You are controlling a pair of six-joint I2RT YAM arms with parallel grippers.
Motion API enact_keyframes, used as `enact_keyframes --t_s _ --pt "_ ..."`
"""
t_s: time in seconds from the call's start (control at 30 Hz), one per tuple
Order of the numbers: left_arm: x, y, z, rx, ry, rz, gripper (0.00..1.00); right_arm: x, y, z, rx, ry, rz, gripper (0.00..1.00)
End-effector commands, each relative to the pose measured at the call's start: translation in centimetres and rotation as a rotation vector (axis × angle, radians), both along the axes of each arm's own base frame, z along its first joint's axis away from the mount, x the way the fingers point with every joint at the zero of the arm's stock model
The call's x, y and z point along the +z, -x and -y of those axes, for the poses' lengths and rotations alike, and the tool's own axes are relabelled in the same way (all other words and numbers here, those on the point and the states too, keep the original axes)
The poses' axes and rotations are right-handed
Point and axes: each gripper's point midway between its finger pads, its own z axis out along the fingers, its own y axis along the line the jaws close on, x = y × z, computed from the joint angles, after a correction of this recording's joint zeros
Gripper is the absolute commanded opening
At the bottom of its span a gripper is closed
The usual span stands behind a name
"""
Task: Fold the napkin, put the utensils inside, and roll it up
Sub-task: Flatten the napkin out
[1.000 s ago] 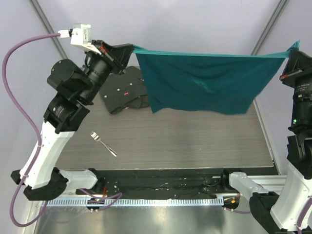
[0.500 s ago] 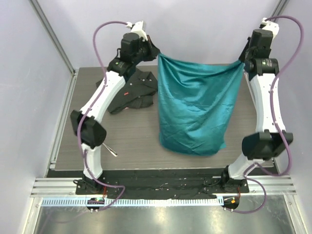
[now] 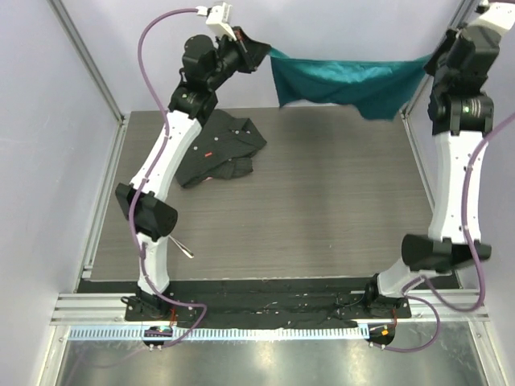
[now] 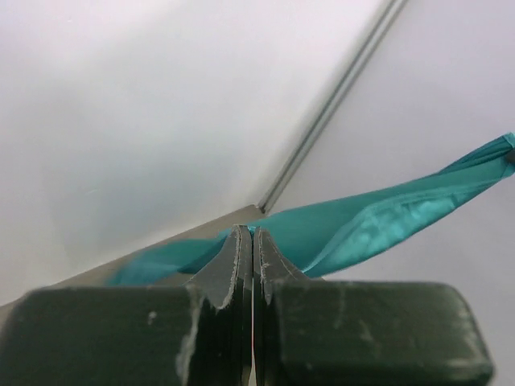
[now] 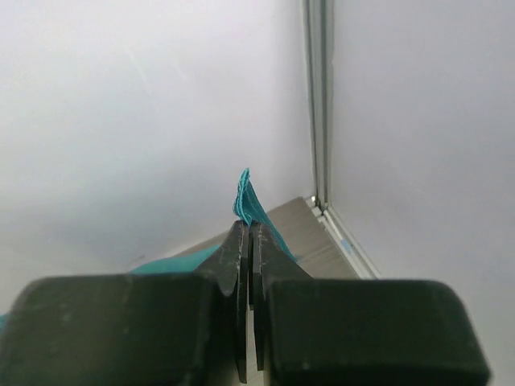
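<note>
Napkin [image 3: 346, 76]: we see it stretched in the air above the table's [image 3: 322, 209] far edge.
Shirt [image 3: 221, 149]: crumpled, far left.
Left gripper [image 4: 253, 241]: clamped on the napkin's left corner.
Right gripper [image 5: 247, 233]: clamped on its right corner.
Fork [image 3: 183, 248]: near left, partly behind the left arm.

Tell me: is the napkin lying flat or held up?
Held up: the napkin hangs stretched between the left gripper and the right gripper, both shut on it.
</note>
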Motion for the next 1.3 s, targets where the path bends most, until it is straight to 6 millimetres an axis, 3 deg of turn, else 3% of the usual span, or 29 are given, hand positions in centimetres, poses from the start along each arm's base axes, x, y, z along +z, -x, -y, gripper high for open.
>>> enact_keyframes --t_s 0.0,0.03,0.07,0.1,0.13,0.17,0.2,0.23,0.27,0.33,0.37,0.43,0.47,0.53,0.57,0.6,0.73,0.9,1.0,1.1,1.13,1.2,1.27 --pt "5.7 5.6 -0.8 -0.09 0.052 0.143 0.0 -0.5 4.8 1.0 -0.074 0.016 0.014 0.01" --pt "1.7 5.0 -0.2 -0.097 0.015 0.066 0.0 -0.5 6.9 1.2 -0.103 0.015 0.028 0.01" --pt "0.4 5.5 0.0 -0.105 0.004 0.04 0.0 -4.5 6.8 1.4 -0.116 -0.002 -0.045 0.01" --pt "-1.0 5.9 0.1 -0.112 -0.004 0.014 0.0 -6.2 7.5 1.5 -0.129 -0.011 -0.069 0.01" --pt "-4.7 6.9 0.4 -0.126 -0.027 -0.04 0.0 -6.4 9.7 1.6 -0.154 -0.02 -0.052 0.01" --pt "-6.3 7.4 0.5 -0.126 -0.038 -0.065 0.0 -11.2 9.8 1.6 -0.167 -0.052 -0.134 0.01" --pt "-8.4 8.1 0.7 -0.13 -0.057 -0.099 0.0 -13.0 10.6 1.6 -0.174 -0.068 -0.155 0.01" --pt "-11.6 9.3 0.5 -0.13 -0.087 -0.158 0.0 -13.5 12.2 1.3 -0.176 -0.084 -0.138 0.01" --pt "-13.8 10.1 0.7 -0.114 -0.111 -0.195 0.0 -17.8 12.7 1.0 -0.171 -0.109 -0.217 0.01" --pt "-15.7 12.0 0.5 -0.097 -0.134 -0.226 0.0 -20.7 14.1 0.5 -0.174 -0.168 -0.231 0.01" --pt "-20.0 13.7 1.0 -0.105 -0.182 -0.299 0.0 -23.5 15.6 0.3 -0.185 -0.184 -0.273 0.01" --pt "-22.9 15.5 1.2 -0.105 -0.235 -0.339 0.0 -25.6 17.0 0.0 -0.197 -0.217 -0.295 0.01" --pt "-25.3 17.7 1.7 -0.13 -0.291 -0.379 0.01 -26.9 18.1 0.0 -0.201 -0.218 -0.317 0.07" --pt "-27.9 19.1 1.1 -0.085 -0.351 -0.432 0.35 -27.4 18.9 -0.1 -0.206 -0.223 -0.331 0.3" --pt "-28.0 19.8 0.8 -0.076 -0.355 -0.439 0.53 -27.0 19.4 -0.3 -0.202 -0.226 -0.338 0.52" --pt "-29.8 21.1 0.3 -0.069 -0.373 -0.487 0.75 -26.6 19.7 -0.6 -0.186 -0.232 -0.335 0.6" --pt "-29.8 22.1 -2.6 0.034 -0.376 -0.52 0.92 -23.1 20.6 -1.1 -0.155 -0.239 -0.281 0.7" --pt "-25.9 22.6 -5.4 0.104 -0.42 -0.458 1.0 -20.7 20.6 -2.2 -0.081 -0.238 -0.243 0.73" --pt "-23.7 22.7 -7.4 0.14 -0.416 -0.457 1.0 -21.6 19.5 -3.5 -0.003 -0.254 -0.287 0.73" --pt "-22.3 22.6 -9.8 0.159 -0.36 -0.515 1.0 -24.5 17.8 -6.0 0.14 -0.296 -0.364 0.72" --pt "-21.7 22.5 -11.8 0.2 -0.319 -0.548 1.0 -26.2 17.0 -8.2 0.264 -0.335 -0.403 0.69" --pt "-20.9 23.1 -12.6 0.159 -0.283 -0.563 1.0 -27.8 16.7 -10.4 0.361 -0.379 -0.439 0.66" --pt "-20.3 23.3 -15.1 0.188 -0.273 -0.583 1.0 -29.7 16.7 -12.5 0.441 -0.399 -0.476 0.61"
